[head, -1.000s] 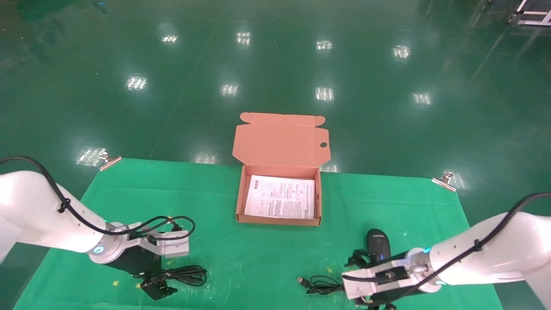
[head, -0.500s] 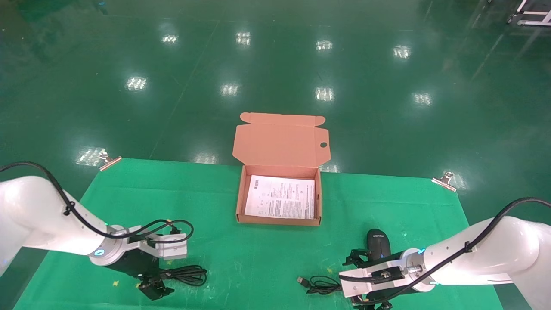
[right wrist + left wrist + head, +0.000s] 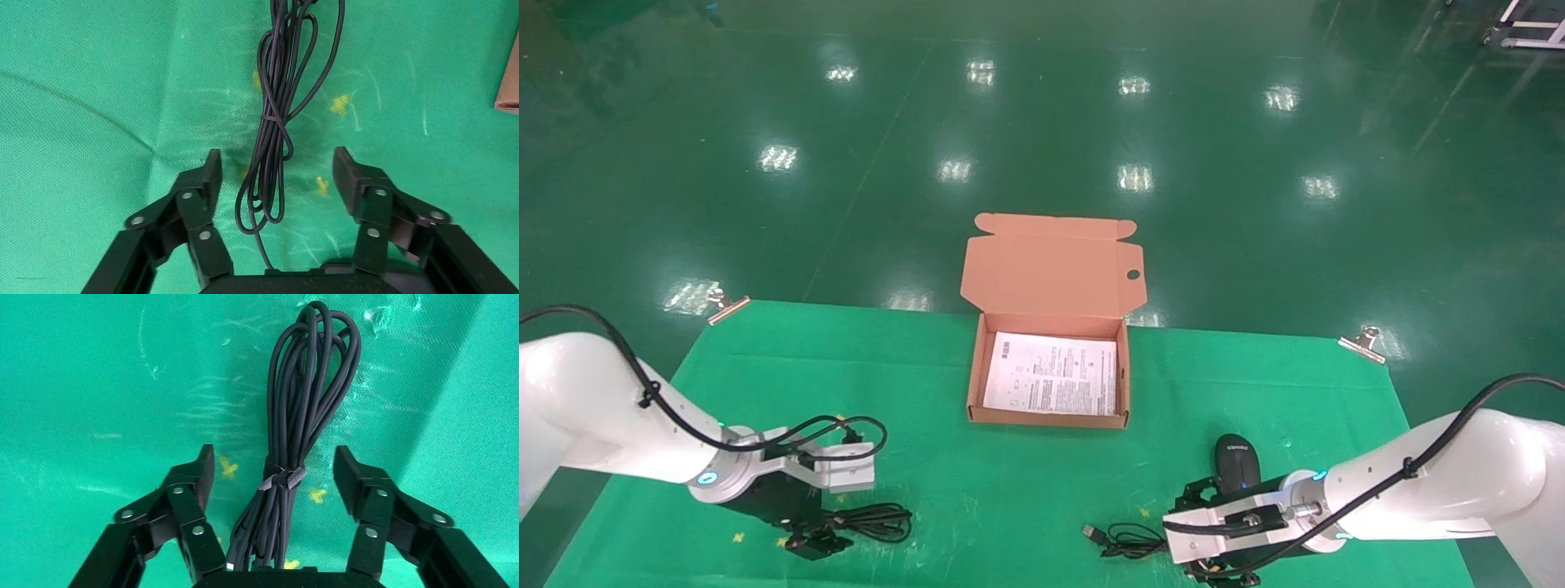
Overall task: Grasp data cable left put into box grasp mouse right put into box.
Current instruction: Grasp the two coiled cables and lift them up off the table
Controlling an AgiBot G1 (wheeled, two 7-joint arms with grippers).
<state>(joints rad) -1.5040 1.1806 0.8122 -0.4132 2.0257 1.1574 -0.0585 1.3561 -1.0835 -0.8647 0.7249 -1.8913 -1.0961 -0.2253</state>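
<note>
Data cable [image 3: 306, 416]: black looped bundle flat on the green cloth [image 3: 1009, 482], lying between the spread fingers [image 3: 190, 484] of the left gripper [image 3: 273, 471], untouched by either.
Mouse [image 3: 1237, 460]: its body sits just behind the right gripper [image 3: 273, 174]; its thin cord [image 3: 275, 122] runs out between that gripper's parted fingers [image 3: 352, 177], which touch nothing.
Box [image 3: 977, 371]: open, well beyond both sets of fingertips, white sheet [image 3: 1052, 374] inside.

box [image 3: 1048, 273]: we are seeing salmon-orange, white printed lining
data cable [image 3: 304, 410]: black
mouse [image 3: 1237, 461]: black
cloth [image 3: 977, 498]: green
</note>
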